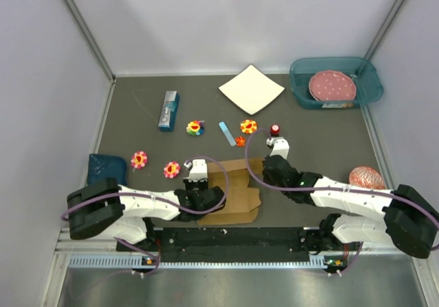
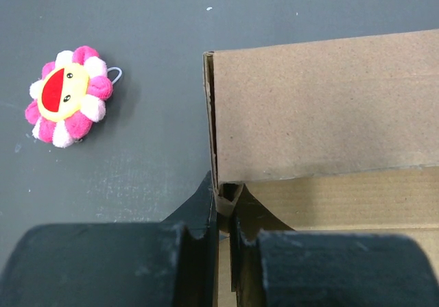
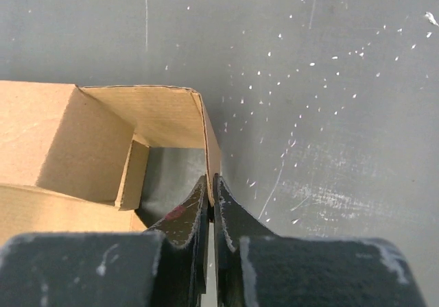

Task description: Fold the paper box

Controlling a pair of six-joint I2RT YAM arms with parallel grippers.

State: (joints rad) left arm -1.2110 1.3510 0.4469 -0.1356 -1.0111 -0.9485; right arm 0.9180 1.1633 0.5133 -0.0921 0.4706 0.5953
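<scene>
As seen from above, showing the plain brown cardboard paper box (image 1: 233, 196) lying partly folded at the near middle of the dark grey table (image 1: 137, 115), with the left gripper (image 1: 204, 189) at its left wall and the right gripper (image 1: 267, 172) at its right wall. From the left wrist, showing nearly closed jaws pinching the box's upright left wall, a pink plush flower (image 2: 66, 96) lying apart to the left. From the right wrist, showing closed jaws clamping the thin right wall's edge.

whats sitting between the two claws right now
The paper box: the top view shows it filling the gap, with the left claw and the right claw each shut on a wall.
</scene>
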